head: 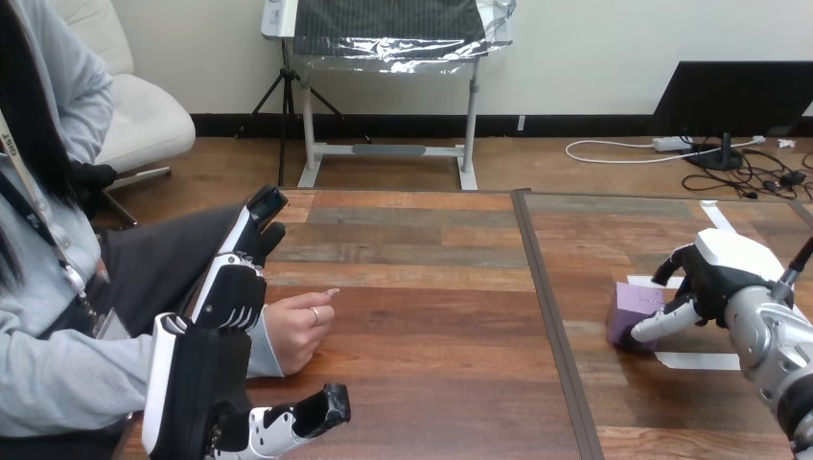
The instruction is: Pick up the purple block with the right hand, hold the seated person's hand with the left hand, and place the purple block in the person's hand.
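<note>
A purple block [633, 309] rests on the table's right half, beside strips of white tape. My right hand [721, 271] is against its right side, one finger [662, 323] curled along its near face and another reaching behind it, so the block is pinched. The person's hand [295, 331] lies loosely curled on the table at the left. My left hand [225, 307] stands beside it with straight fingers [261, 222] stretched along the far side of the person's wrist and the thumb [312, 414] held out on the near side. Nothing is curled round the wrist.
A dark seam [546, 316] runs front to back between the two wooden table halves. White tape strips [698, 360] lie near the block, with another strip [717, 215] farther back. The person sits at the table's left side.
</note>
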Controlling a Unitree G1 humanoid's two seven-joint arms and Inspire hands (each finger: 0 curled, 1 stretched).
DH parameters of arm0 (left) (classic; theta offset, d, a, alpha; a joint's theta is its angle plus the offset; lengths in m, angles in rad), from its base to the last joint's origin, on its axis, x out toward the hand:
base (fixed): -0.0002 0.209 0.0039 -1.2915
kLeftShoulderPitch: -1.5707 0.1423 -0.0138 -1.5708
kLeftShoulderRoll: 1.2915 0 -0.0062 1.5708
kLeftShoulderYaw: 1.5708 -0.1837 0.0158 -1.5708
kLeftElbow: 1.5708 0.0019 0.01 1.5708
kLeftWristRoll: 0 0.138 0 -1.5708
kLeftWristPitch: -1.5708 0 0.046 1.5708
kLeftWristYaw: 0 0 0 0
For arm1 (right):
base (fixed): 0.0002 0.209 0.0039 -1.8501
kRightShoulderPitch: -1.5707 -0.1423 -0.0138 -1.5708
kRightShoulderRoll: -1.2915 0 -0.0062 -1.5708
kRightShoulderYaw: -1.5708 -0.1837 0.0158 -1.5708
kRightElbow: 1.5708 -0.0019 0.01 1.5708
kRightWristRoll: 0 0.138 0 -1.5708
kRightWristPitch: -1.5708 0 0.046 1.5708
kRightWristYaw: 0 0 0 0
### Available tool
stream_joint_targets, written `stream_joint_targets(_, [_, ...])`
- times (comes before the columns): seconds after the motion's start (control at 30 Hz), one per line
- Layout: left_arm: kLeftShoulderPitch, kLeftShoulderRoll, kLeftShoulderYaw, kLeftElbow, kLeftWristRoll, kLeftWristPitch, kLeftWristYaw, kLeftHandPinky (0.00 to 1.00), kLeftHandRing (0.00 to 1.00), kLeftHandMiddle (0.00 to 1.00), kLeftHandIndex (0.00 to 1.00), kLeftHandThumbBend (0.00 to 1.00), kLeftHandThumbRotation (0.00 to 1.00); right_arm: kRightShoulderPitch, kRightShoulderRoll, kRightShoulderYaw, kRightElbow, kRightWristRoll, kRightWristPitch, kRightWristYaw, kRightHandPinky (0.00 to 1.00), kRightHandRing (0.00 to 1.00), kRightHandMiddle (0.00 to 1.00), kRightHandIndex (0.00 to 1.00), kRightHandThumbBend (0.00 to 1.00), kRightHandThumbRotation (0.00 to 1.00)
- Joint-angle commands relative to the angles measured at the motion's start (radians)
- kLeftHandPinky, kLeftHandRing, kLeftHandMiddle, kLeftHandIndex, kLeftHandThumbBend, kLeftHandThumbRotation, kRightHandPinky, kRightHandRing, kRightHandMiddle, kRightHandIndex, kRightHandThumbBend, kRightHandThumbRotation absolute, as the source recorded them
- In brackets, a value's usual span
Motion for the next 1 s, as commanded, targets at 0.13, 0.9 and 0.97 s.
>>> stream_joint_targets(0.13, [-0.047,-0.020,-0.001,-0.013,0.022,-0.011,0.011,0.96,0.97,0.96,0.90,1.00,0.59,-0.105,0.007,0.030,0.004,-0.028,0.028,0.004,0.41,0.54,0.62,0.63,0.99,0.24])
stream_joint_targets(0.9, [-0.033,-0.042,0.006,-0.019,0.073,-0.027,0.057,0.94,0.96,0.95,0.90,1.00,0.60,-0.109,0.007,0.044,0.010,-0.044,0.070,0.015,0.31,0.44,0.54,0.57,0.91,0.02])
stream_joint_targets(0.97, [-0.030,-0.043,0.006,-0.024,0.078,-0.023,0.061,0.94,0.96,0.95,0.90,1.00,0.60,-0.110,0.006,0.041,0.011,-0.041,0.072,0.019,0.30,0.42,0.52,0.56,0.90,0.01])
